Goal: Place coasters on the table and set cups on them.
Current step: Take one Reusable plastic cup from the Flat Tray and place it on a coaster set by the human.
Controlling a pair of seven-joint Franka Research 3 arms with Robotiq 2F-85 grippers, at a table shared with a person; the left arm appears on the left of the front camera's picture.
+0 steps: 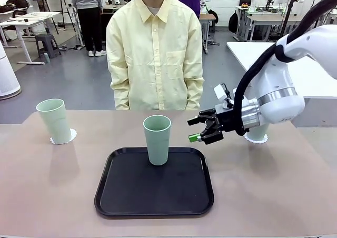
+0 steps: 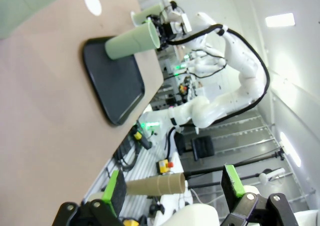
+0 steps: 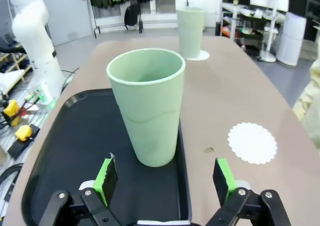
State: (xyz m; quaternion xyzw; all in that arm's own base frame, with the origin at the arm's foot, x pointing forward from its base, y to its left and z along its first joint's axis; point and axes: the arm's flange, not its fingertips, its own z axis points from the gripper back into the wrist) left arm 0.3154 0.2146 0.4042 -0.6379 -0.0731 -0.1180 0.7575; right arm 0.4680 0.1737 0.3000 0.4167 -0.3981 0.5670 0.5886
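One pale-green cup (image 1: pixel 157 139) stands upright on the black tray (image 1: pixel 126 196). My right gripper (image 1: pixel 192 130) hovers just to its right, open, fingers pointing at it. In the right wrist view this cup (image 3: pixel 146 106) stands ahead of the open gripper (image 3: pixel 165 181), outside its green pads (image 3: pixel 106 178). A bare coaster (image 3: pixel 252 142) lies on the table (image 3: pixel 225 96) beside the tray. The left cup (image 1: pixel 54 120) stands on a coaster (image 1: pixel 64 138). Behind my right arm, a third cup's base sits on a coaster (image 1: pixel 257 139). My left gripper (image 2: pixel 174 186) is open and holds nothing, off the table's side.
A person in a pale yellow shirt (image 1: pixel 155 53) stands at the far side of the table, hands behind the back. A white table (image 1: pixel 300 69) stands at the back right. The tan table top (image 1: pixel 47 196) around the tray holds cups and coasters.
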